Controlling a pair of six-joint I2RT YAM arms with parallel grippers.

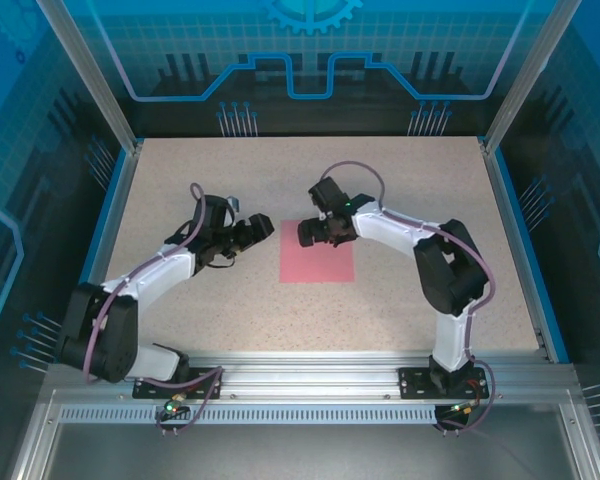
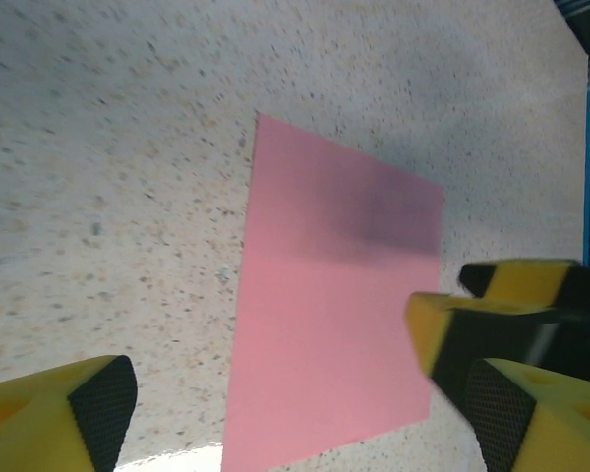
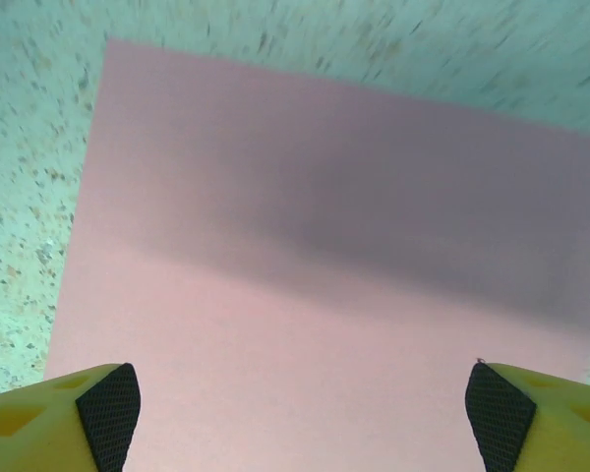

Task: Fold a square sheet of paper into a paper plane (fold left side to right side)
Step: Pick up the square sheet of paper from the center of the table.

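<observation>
top external | paper [image 1: 320, 262] beneath right end effector [image 1: 303, 235], beside left end effector [image 1: 264, 232] | both open

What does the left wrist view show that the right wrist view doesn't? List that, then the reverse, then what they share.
Left wrist: the left gripper, open; the right gripper at one edge of the square sheet of paper; the blue table border. Right wrist: the right gripper's own pads spread wide above the sheet. Both: the sheet lying flat and unfolded on the speckled table, a shadow across it.
</observation>
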